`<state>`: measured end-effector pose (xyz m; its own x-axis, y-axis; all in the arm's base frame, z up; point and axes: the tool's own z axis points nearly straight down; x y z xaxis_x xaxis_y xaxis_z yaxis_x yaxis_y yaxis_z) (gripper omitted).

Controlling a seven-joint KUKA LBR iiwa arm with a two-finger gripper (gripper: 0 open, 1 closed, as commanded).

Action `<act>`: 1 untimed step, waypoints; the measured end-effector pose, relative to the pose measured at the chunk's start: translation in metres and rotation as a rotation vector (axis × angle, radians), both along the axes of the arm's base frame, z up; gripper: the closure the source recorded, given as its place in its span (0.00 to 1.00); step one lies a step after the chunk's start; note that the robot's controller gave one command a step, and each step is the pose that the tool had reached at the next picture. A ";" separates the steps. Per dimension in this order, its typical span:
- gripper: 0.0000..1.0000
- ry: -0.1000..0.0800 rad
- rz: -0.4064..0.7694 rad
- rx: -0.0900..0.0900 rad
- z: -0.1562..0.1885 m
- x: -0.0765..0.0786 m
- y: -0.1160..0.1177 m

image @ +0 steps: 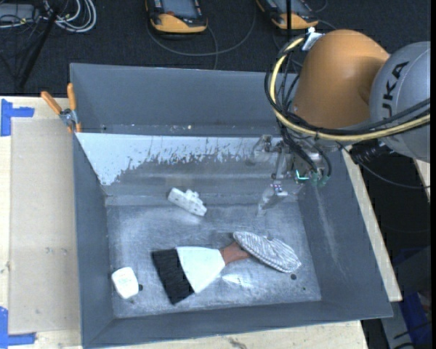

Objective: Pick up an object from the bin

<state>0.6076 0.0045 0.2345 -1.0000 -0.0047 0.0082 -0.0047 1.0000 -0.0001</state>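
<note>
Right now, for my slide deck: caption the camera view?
Gripper at right of the bin, near an oval grey brush and black-bristled brush.

The grey metal bin has sloping walls and a flat floor that looks scuffed and pale. Four things lie on that floor. A small white blocky piece sits near the back, left of the middle. A small cream rounded block rests by the front left corner. Just beside it lies a flat white fan-shaped piece with a black end. An oval grey textured pad lies to its right, with a reddish-brown part showing between them.
</note>
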 end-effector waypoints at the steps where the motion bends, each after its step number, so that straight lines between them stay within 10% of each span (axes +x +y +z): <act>1: 0.00 -0.008 0.000 0.000 0.005 0.001 0.000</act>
<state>0.6089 0.0045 0.2393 -1.0000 -0.0047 0.0001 -0.0047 1.0000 0.0000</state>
